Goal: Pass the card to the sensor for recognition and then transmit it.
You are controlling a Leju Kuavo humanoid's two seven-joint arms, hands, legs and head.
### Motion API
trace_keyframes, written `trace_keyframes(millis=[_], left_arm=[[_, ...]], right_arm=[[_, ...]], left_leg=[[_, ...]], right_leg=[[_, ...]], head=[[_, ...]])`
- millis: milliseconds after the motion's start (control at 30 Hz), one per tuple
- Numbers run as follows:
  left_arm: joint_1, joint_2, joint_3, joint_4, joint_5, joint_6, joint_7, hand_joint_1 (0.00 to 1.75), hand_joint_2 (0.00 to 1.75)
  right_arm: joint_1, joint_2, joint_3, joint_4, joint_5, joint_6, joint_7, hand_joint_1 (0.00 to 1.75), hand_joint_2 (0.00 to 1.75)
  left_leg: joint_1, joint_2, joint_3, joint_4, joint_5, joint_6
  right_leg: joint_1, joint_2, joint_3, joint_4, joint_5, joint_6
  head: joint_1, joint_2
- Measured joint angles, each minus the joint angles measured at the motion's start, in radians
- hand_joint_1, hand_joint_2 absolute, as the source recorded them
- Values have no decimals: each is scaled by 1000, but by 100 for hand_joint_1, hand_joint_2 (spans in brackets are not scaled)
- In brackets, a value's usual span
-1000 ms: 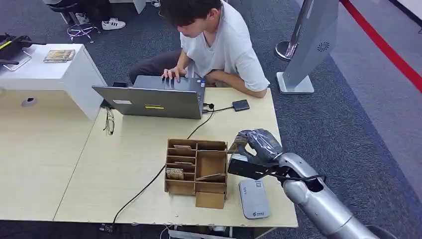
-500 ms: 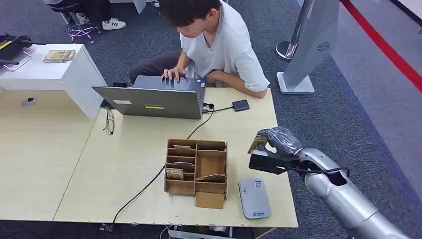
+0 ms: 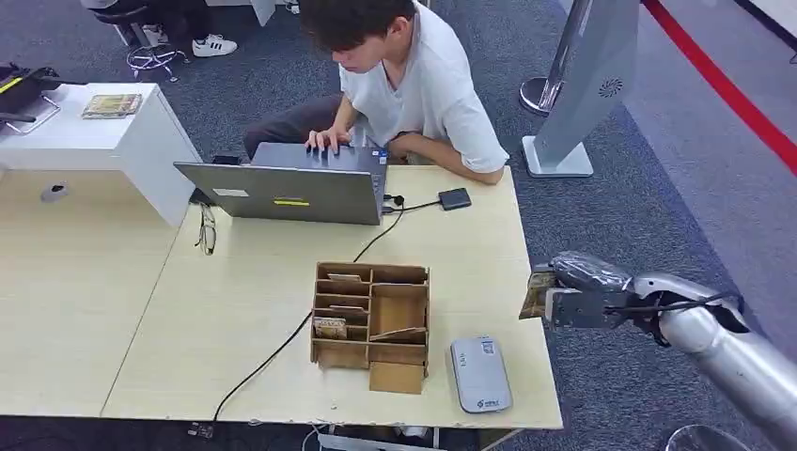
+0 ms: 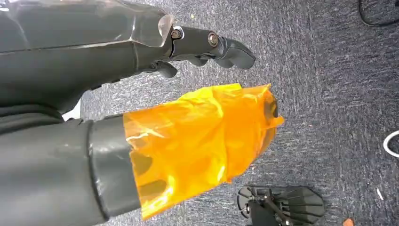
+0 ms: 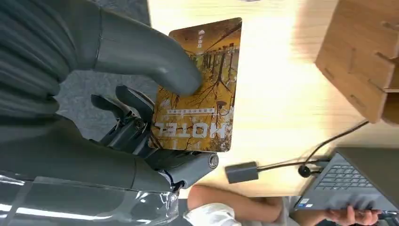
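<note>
My right hand (image 3: 585, 284) holds a yellow-brown hotel card (image 3: 538, 292) just past the table's right edge, over the carpet. In the right wrist view the thumb (image 5: 150, 52) presses on the card's (image 5: 207, 94) printed face, with the darker fingers behind it. The grey card sensor (image 3: 480, 375) lies flat near the table's front edge, left of and nearer than the hand. A cardboard organiser (image 3: 371, 324) with more cards stands beside the sensor. My left hand (image 4: 141, 94) hangs over carpet with nothing in it, its thumb wrapped in orange film.
A person (image 3: 414, 75) types on a grey laptop (image 3: 291, 193) at the table's far side. A black cable (image 3: 282, 348) runs from the laptop past the organiser to the front edge. Glasses (image 3: 207, 230), a small black device (image 3: 455, 198) and a white cabinet (image 3: 113, 132) are further off.
My right hand has carried the card to the right, from beside the organiser out past the table's right edge. The person and the sensor have stayed put.
</note>
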Motion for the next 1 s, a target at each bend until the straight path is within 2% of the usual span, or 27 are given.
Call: trace_keyframes(millis=[100,400,500,833,1000], left_arm=[[-1,0,0,0,0,0,0,0,0],[-1,0,0,0,-3,0,-3,0,0],[-13,0,0,0,-28,0,2,0,0],[-21,-4,0,0,-40,0,8,0,0],[-30,-11,0,0,-52,3,13,0,0]], right_arm=[[0,-26,2,-10,-2,5,-1,175,175],[-1,-44,8,-16,-22,23,-5,175,175],[-14,-136,66,-81,-113,112,-24,175,175],[-38,-140,158,-113,-104,114,-9,175,175],[-61,-122,249,-122,-104,71,-12,175,175]], left_leg=[[0,0,0,0,0,0],[0,0,0,0,0,0],[0,0,0,0,0,0],[0,0,0,0,0,0],[0,0,0,0,0,0]], right_leg=[[0,0,0,0,0,0],[0,0,0,0,0,0],[0,0,0,0,0,0],[0,0,0,0,0,0],[0,0,0,0,0,0]], head=[[0,0],[0,0],[0,0],[0,0],[0,0]])
